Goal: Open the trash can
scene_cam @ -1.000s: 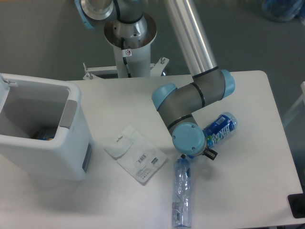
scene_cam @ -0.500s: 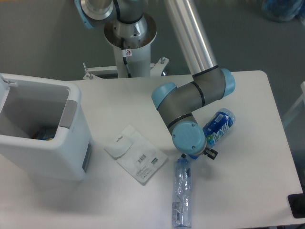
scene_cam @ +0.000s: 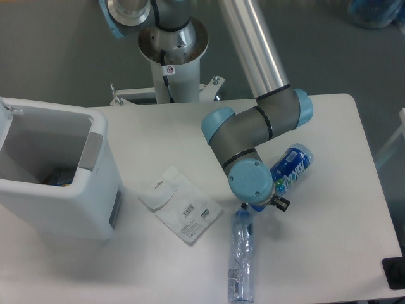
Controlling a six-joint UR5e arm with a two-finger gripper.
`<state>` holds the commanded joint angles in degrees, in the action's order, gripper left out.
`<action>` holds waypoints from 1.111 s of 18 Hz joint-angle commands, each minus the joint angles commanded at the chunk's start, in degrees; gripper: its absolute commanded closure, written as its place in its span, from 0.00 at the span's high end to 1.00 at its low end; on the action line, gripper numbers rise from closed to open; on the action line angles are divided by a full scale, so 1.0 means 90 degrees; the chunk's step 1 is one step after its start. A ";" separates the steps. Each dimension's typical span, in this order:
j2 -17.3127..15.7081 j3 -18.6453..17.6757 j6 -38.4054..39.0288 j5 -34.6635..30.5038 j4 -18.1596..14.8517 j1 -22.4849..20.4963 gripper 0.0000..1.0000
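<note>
The trash can is a boxy white bin at the left of the table. Its top stands open and I see into it, with a small item at the bottom. A grey push tab sits on its right rim. No lid shows over the opening. My arm's wrist hangs over the middle right of the table, well right of the bin. It covers the gripper, so the fingers are mostly hidden. A blue drink bottle lies with one end under the wrist.
A clear plastic bottle lies just below the wrist. A white flat packet lies between bin and arm. The robot base stands behind the table. A black object sits at the bottom right corner.
The wrist and the blue bottle have hardly moved. The bin has not changed.
</note>
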<state>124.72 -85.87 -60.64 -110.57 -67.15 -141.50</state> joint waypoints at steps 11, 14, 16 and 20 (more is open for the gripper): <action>-0.0731 0.0556 0.1073 0.1872 0.0010 -0.0653 1.00; -0.0869 0.0605 0.1074 0.2363 0.0010 -0.0927 1.00; -0.0898 0.0945 0.1084 0.2383 0.0010 -0.1073 1.00; -0.0898 0.1571 0.0637 0.2811 -0.0029 -0.1522 1.00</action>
<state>116.63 -71.73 -54.91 -85.27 -67.41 -155.20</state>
